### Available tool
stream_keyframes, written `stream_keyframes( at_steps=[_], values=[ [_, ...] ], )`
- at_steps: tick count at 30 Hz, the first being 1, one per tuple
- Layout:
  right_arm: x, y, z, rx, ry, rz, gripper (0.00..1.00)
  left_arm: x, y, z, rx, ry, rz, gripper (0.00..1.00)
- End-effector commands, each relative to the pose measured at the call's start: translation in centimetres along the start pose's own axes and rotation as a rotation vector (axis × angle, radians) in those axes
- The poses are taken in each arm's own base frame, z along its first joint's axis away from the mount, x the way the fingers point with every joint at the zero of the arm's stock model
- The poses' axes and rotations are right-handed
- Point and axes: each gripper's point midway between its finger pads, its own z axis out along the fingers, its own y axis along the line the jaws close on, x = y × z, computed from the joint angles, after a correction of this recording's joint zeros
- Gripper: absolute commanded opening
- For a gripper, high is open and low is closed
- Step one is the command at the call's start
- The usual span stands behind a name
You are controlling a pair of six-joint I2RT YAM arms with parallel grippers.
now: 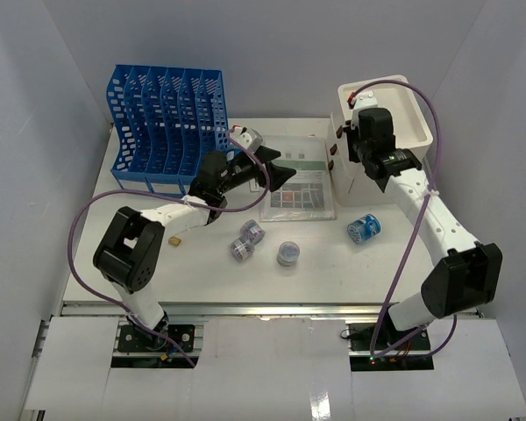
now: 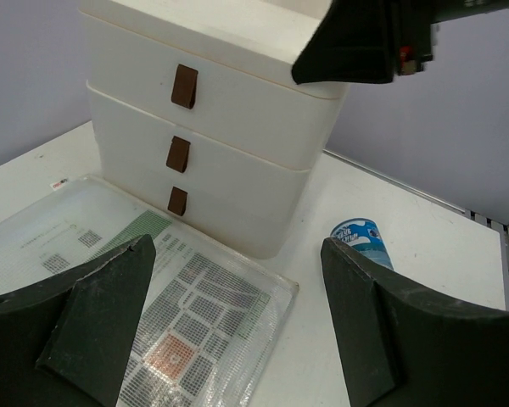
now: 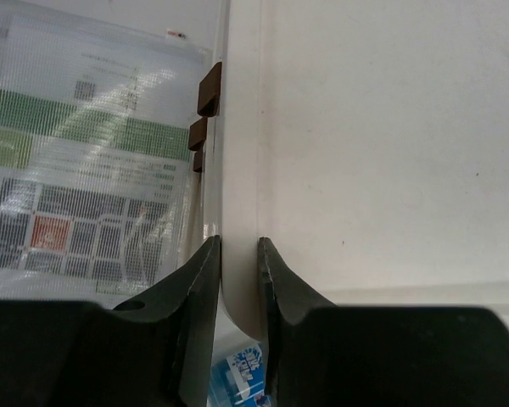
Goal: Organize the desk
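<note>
The white desk (image 1: 202,272) holds a cream drawer cabinet (image 1: 412,132) at the back right. A clear document pouch (image 1: 300,186) lies flat beside the cabinet. My right gripper (image 3: 239,246) is shut on the cabinet's (image 3: 365,170) top front rim, near its near-left corner. In the top view it sits over that edge (image 1: 358,158). My left gripper (image 2: 237,246) is open and empty. It hovers over the left edge of the pouch (image 2: 187,314), facing the cabinet's drawers (image 2: 237,110). In the top view it is at mid-desk (image 1: 280,174).
A blue slotted file rack (image 1: 167,123) stands at the back left. Three small bottles (image 1: 252,231) (image 1: 241,251) (image 1: 287,253) stand near the front middle. A blue-labelled bottle (image 1: 364,229) lies on its side before the cabinet. A small yellow item (image 1: 174,239) lies at the left.
</note>
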Motion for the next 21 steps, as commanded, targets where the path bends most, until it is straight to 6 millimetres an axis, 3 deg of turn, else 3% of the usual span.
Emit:
stream_keyframes(
  at_steps=[1, 5, 8, 13, 15, 18, 21],
  values=[
    [0.4, -0.7, -3.9, -0.007, -0.011, 0.063, 0.08, -0.5, -0.9, 1.2, 0.09, -0.032, 0.002, 0.9],
    [2.1, -0.4, -5.3, -0.033, -0.005, 0.07, 0.08, -0.1, -1.9, 2.3, 0.17, -0.053, 0.033, 0.9],
    [2.6, -0.1, -5.4, -0.049, 0.002, 0.068, 0.08, 1.1, -2.4, 3.6, 0.225, -0.079, 0.115, 0.9],
    [3.9, 0.8, -5.2, -0.092, 0.022, 0.057, 0.08, 1.3, -3.2, 6.2, 0.303, -0.158, 0.271, 0.88],
    [4.1, 1.0, -5.1, -0.099, 0.016, 0.047, 0.08, 0.3, -2.9, 7.7, 0.32, -0.207, 0.321, 0.85],
    [4.6, 1.2, -5.2, -0.119, 0.011, 0.024, 0.08, 2.0, -1.6, 9.9, 0.317, -0.201, 0.315, 0.84],
    [4.8, 1.6, -5.6, -0.144, 0.001, 0.009, 0.08, 1.8, -0.9, 12.4, 0.325, -0.219, 0.32, 0.82]
  ],
)
